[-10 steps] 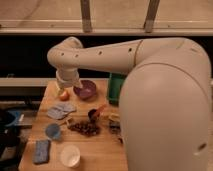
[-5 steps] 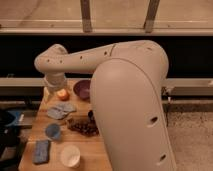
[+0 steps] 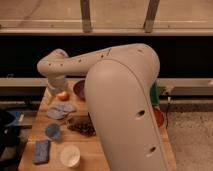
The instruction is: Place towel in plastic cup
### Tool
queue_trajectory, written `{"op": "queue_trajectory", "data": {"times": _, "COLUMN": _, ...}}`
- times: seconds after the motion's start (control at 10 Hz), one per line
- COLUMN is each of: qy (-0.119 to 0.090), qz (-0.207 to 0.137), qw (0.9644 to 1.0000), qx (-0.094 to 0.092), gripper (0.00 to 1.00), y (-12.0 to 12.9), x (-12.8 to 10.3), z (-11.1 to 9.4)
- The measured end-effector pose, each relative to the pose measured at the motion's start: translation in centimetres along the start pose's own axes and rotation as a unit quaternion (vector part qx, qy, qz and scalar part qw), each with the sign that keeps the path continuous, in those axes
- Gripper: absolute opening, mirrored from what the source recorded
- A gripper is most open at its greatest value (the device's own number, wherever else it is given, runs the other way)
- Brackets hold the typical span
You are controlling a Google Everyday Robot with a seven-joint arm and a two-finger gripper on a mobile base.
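The towel (image 3: 61, 110) is a crumpled grey-blue cloth lying on the wooden table (image 3: 30, 137), left of centre. The plastic cup (image 3: 52, 131) is small and blue and stands just in front of the towel, upright and apart from it. My white arm (image 3: 120, 100) fills the middle of the view, with its wrist (image 3: 52, 67) above the table's far left corner. My gripper is in view, open over the back left of the table.
An orange fruit (image 3: 62, 95) and a purple bowl (image 3: 79, 90) sit at the back. A dark clump (image 3: 82, 127) lies mid-table. A white cup (image 3: 70, 155) and a blue sponge (image 3: 41, 150) are at the front left. A green object (image 3: 155, 95) and an orange-red bowl (image 3: 159, 117) show at the right.
The arm has swung left and toward the camera, so it covers more of the table's middle and less of its right. The towel and cup have not moved.
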Motion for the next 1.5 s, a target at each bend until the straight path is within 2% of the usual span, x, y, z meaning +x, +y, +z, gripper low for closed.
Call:
{"op": "queue_trajectory", "data": {"times": 0.4, "qy": 0.000, "qz": -0.001, "qw": 1.0000, "qx": -0.001, "gripper": 0.80, "y": 0.2, "x": -0.1, "z": 0.0}}
{"op": "queue_trajectory", "data": {"times": 0.6, "qy": 0.011, "qz": 0.000, "qw": 0.9999, "qx": -0.008, "gripper": 0.80, "y": 0.2, "x": 0.0, "z": 0.7}}
{"op": "queue_trajectory", "data": {"times": 1.1, "qy": 0.062, "qz": -0.006, "qw": 0.9973, "qx": -0.040, "gripper": 0.80, "y": 1.8, "x": 0.6, "z": 7.5}}
{"op": "queue_trajectory", "data": {"times": 1.3, "qy": 0.086, "qz": -0.017, "qw": 0.9952, "qx": -0.043, "gripper": 0.80, "y": 2.8, "x": 0.9, "z": 9.7}}
{"op": "queue_trajectory", "data": {"times": 1.5, "qy": 0.112, "qz": -0.025, "qw": 0.9927, "qx": -0.037, "gripper": 0.80, "y": 3.3, "x": 1.5, "z": 12.0}}
